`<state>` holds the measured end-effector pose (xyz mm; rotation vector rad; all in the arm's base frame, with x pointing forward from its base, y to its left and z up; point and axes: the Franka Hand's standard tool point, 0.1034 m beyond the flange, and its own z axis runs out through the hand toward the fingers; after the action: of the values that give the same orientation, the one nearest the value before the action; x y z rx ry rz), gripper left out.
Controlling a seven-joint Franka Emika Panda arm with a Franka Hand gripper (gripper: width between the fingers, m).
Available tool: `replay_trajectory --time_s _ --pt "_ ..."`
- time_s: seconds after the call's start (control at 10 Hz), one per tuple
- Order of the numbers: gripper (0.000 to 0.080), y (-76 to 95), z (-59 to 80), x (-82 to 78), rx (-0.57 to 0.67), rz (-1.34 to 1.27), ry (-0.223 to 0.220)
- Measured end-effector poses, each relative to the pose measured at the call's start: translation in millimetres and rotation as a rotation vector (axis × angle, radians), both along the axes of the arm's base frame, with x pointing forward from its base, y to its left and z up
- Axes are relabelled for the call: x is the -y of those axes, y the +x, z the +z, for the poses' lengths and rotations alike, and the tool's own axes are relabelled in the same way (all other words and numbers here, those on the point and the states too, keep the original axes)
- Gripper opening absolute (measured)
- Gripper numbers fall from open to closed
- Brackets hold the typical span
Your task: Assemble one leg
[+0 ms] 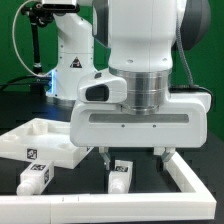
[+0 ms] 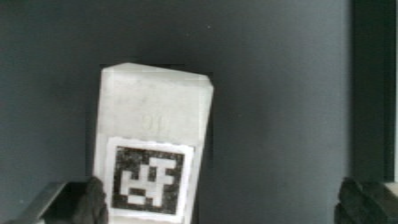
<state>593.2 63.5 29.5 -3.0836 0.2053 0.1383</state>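
A leg point(image 1: 120, 175), a small white oblong block with a black-and-white tag, lies on the dark table under my gripper point(image 1: 133, 160). In the wrist view the same leg point(image 2: 157, 135) fills the middle, its tag toward the fingers. My gripper point(image 2: 222, 205) is open; one finger point(image 2: 75, 203) stands right beside the leg's tagged end, the other point(image 2: 374, 203) is well apart from it. Another leg point(image 1: 36, 178) lies toward the exterior view's left. The wide flat white panel point(image 1: 35, 142) lies behind it.
A white frame rail point(image 1: 195, 185) runs along the exterior view's right toward the front. A black stand with cables point(image 1: 35, 45) rises at the back on the exterior view's left. The arm's body hides much of the table's back.
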Motion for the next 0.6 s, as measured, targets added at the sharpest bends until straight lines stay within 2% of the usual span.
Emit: replay_trajectory --time_s 0.6 --pt "0.065 0.8 0.8 -0.1 0.002 0.003 0.0"
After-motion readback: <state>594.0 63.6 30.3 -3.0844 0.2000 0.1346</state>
